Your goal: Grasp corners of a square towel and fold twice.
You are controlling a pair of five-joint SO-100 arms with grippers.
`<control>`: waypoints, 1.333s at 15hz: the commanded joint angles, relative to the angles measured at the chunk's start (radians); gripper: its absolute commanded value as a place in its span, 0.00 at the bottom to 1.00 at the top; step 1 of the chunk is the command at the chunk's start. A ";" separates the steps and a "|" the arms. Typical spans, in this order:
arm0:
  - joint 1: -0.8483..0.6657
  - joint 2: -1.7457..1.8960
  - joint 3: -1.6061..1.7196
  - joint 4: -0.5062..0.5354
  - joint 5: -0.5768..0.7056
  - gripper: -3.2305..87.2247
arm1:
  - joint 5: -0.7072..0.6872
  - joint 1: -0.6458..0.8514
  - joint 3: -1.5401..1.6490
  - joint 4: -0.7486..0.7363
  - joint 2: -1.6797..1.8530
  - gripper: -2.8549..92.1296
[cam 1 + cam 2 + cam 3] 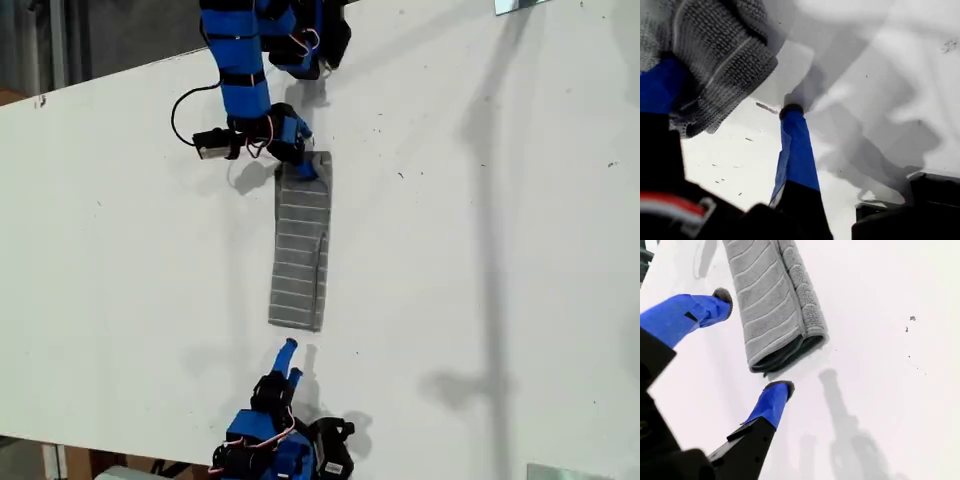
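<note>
Grey striped towel (pixel 300 245) lies folded into a narrow strip mid-table (pixel 480 300). My first pincer (pixel 735 95) is at its far end, jaws spread with cloth bunched against one; lifting may drag the fold apart. My second pincer (pixel 752 340) hovers spread wide just beside the near end, touching nothing. Nothing else crowds the towel.

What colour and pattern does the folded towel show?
The towel is grey with thin, evenly spaced pale stripes; the second wrist view shows it best.
</note>
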 commanded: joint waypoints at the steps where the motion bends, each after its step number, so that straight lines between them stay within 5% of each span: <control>1: 0.017 0.008 0.000 -0.032 -0.017 0.38 | -0.038 -0.014 -0.086 -0.058 -0.028 0.37; 4: 0.041 0.014 0.002 -0.026 -0.034 0.38 | -0.069 -0.048 -0.129 -0.130 -0.094 0.29; 7: 0.049 0.021 -0.002 -0.015 -0.041 0.39 | -0.044 -0.041 -0.127 -0.120 -0.092 0.03; 17: 0.025 0.449 0.367 0.098 -0.221 0.39 | 0.311 0.037 0.110 0.388 0.673 0.03; 20: 0.044 0.502 0.403 0.118 -0.245 0.39 | 0.451 -0.020 0.003 0.466 0.664 0.03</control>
